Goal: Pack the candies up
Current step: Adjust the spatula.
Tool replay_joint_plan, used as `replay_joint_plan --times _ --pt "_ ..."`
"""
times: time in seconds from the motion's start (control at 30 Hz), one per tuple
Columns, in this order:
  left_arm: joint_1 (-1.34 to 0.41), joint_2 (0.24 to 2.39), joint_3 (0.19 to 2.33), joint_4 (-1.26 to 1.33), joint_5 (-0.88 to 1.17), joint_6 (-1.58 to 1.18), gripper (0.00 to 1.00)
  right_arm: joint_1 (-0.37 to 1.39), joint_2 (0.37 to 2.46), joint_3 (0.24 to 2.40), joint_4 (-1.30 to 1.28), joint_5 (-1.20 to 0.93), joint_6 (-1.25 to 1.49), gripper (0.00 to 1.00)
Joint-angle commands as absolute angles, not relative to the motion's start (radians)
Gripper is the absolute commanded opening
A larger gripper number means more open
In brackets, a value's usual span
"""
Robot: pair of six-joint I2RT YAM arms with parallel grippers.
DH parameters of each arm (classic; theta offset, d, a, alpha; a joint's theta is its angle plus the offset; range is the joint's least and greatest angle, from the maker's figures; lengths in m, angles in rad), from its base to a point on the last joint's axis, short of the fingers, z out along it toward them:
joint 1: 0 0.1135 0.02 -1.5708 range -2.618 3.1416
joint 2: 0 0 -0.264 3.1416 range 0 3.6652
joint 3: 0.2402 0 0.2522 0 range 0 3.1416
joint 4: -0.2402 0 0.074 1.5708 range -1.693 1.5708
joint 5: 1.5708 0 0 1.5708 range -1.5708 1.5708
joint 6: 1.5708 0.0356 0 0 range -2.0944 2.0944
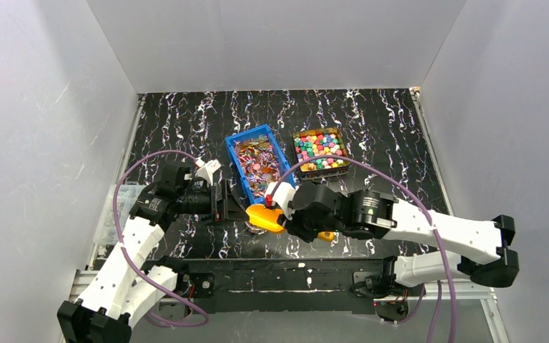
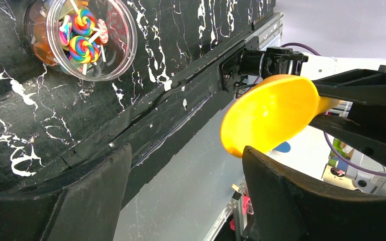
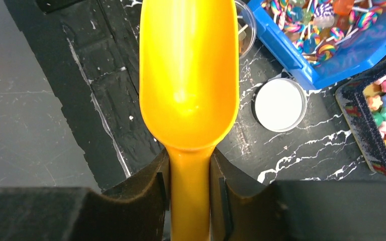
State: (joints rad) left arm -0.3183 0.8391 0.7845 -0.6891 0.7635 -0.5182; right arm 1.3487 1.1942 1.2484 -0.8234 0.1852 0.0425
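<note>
Flat swirly wrapped candies (image 1: 259,158) fill a blue bin (image 1: 234,146). Chunky multicoloured candies (image 1: 319,148) lie in a black tray (image 3: 358,125) to its right. A clear round jar (image 2: 108,60) on the table near the front edge holds a few swirly candies (image 2: 80,40). My right gripper (image 3: 190,165) is shut on the handle of an orange scoop (image 3: 188,75), whose bowl is empty and hovers over the jar's edge (image 3: 246,30). My left gripper (image 2: 186,155) is open with nothing in it, just left of the scoop (image 1: 266,216) and jar.
A white round lid (image 3: 280,104) lies on the black marbled table to the right of the jar, by the blue bin's near right corner. Clear plastic bags (image 1: 111,214) sit at the table's left edge. White walls close in the left, back and right sides.
</note>
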Motion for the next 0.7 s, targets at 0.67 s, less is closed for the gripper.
replay_joint_plan --times 0.67 --pt "-0.322 0.885 0.83 -0.709 0.757 -0.526 0.75 1.4 0.904 1.062 -0.396 0.256 -0.046 0.01"
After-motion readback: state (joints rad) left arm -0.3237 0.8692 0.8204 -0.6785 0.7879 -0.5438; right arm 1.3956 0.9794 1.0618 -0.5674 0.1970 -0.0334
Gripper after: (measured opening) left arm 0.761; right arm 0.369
